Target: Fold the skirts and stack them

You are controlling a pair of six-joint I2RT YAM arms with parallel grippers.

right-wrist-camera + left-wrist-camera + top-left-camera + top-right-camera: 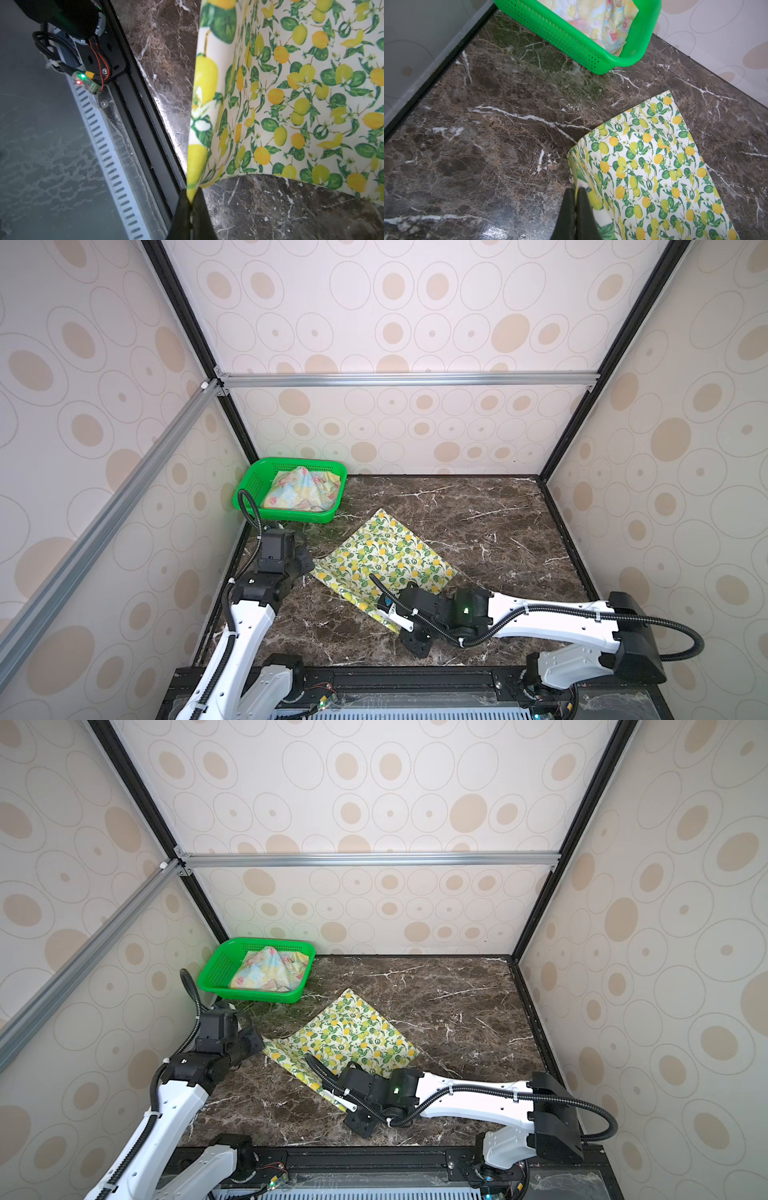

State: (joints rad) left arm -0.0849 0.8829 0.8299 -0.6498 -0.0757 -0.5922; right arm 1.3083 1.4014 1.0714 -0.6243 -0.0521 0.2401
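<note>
Right tool [190, 196] and left tool [576, 191] pinch near corners of lemon skirt [386, 556] between them.

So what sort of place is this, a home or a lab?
Probably a robot test cell, not a home: wallpapered panels on an aluminium frame, a marble-look tabletop, and a left arm and right arm gripping the lemon skirt.

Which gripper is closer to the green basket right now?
Left. The left gripper pinches a lemon skirt corner in front of the green basket; the right gripper pinches another corner, farther toward the front.
</note>
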